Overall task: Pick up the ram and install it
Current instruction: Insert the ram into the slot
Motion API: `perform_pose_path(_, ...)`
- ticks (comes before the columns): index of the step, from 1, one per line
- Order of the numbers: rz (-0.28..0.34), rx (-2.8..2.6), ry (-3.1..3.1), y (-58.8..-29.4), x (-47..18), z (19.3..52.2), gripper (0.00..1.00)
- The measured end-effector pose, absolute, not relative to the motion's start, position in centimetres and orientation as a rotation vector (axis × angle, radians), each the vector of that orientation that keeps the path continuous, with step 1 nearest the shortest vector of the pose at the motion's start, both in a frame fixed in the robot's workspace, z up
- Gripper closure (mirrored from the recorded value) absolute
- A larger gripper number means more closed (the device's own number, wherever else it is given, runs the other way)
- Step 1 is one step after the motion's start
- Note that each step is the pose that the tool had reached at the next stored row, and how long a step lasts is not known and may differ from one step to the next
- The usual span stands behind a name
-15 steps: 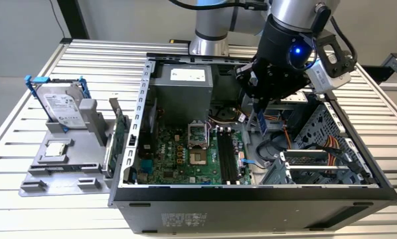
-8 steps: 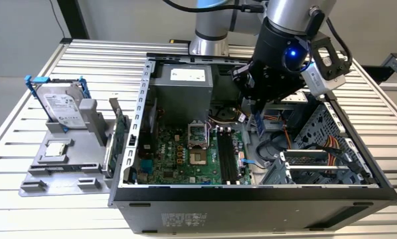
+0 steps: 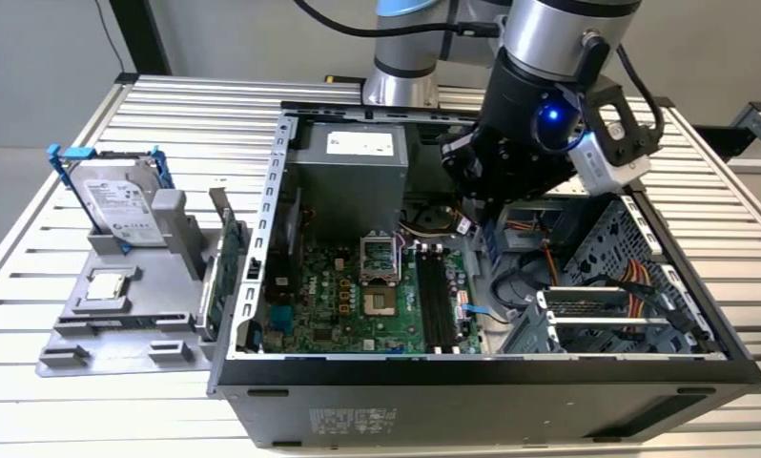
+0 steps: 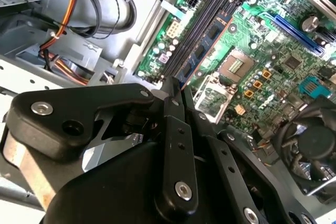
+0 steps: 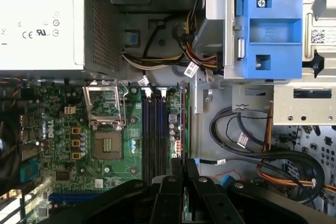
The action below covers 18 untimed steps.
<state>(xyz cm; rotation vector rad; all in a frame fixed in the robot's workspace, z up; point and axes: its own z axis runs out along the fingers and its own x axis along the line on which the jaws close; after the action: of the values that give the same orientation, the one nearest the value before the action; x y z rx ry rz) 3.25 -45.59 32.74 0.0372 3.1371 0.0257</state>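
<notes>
Nearest in the exterior view, the open computer case [image 3: 483, 391] lies on its side on the slatted table [image 3: 75, 401]. Its motherboard [image 3: 342, 296] faces up, and the long black memory slots [image 3: 438, 301] run near to far along the board's right part.

Just beyond the slots' far end, the gripper [image 3: 480, 218] hangs low inside the case, its two black fingers [image 4: 181, 129] pressed together on the ram [image 4: 207, 40]. The ram is a long, narrow, thin blue-green board with a row of flat black chips on its face and a brownish strip along one long edge. It lies lengthwise parallel to the slots, off to their right. It touches no slot.

The end held between the fingers is covered by them. In the first wrist view the stick shows only edge-on, as a thin green line beside the slots. In the exterior view much of it shows as a blue strip below the fingers.

Farther back stands the grey power supply [image 3: 355, 157]. Well to the left of the case, a grey holder [image 3: 113, 315] carries a hard drive [image 3: 120, 205] in a blue frame and an upright green card [image 3: 228, 262].
</notes>
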Motion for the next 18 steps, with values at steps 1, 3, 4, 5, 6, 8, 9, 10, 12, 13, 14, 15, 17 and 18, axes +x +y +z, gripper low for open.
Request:
perform_pose_path(1, 0.024, 0.038, 3.137, -45.6, 3.2, 32.6, 1.0)
perform_pose_path(3, 0.023, 0.038, 3.137, -45.6, 3.2, 32.2, 1.0)
perform_pose_path(4, 0.023, 0.038, 3.137, -45.6, 3.3, 32.0, 1.0)
perform_pose_path(5, 0.022, 0.039, 3.137, -45.6, 3.2, 31.8, 1.0)
perform_pose_path(6, 0.021, 0.039, 3.137, -45.6, 3.2, 31.7, 1.0)
perform_pose_path(8, 0.018, 0.038, 3.136, -45.6, 3.2, 31.4, 1.0)
perform_pose_path(9, 0.018, 0.039, 3.135, -45.6, 3.1, 31.3, 1.0)
perform_pose_path(10, 0.018, 0.038, 3.133, -45.6, 3.0, 31.1, 1.0)
perform_pose_path(12, 0.018, 0.038, 3.131, -45.6, 2.9, 30.7, 1.0)
perform_pose_path(13, 0.018, 0.038, 3.13, -45.6, 2.7, 30.6, 1.0)
perform_pose_path(14, 0.018, 0.038, 3.129, -45.6, 2.5, 30.4, 1.0)
perform_pose_path(15, 0.018, 0.038, 3.128, -45.6, 2.5, 30.2, 1.0)
perform_pose_path(17, 0.018, 0.038, 3.124, -45.6, 2.4, 29.8, 1.0)
perform_pose_path(18, 0.018, 0.038, 3.123, -45.6, 2.4, 29.7, 1.0)
